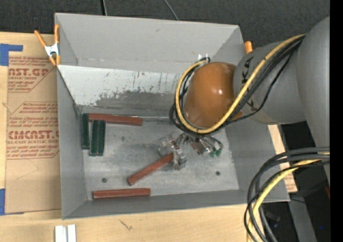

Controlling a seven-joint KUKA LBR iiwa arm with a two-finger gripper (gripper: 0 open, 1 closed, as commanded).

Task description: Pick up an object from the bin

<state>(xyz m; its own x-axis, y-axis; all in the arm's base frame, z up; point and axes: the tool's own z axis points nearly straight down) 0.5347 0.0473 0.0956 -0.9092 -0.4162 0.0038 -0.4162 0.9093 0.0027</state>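
The gripper (176,156) is down at the 2 o'clock end of a slanted red-brown stick (147,172), which lies mid-floor in the bin toward 6 o'clock. I cannot tell whether it is spread or pinching.

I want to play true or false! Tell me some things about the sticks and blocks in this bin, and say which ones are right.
1. The bin holds three brown sticks. True: a back stick, a slanted stick and a front stick.
2. Green things lie on the right. False: the three dark green blocks lie by the left wall.
3. The gripper is at the slanted stick's upper end. True.
4. The back stick lies slanted. False: it lies level along the back wall.
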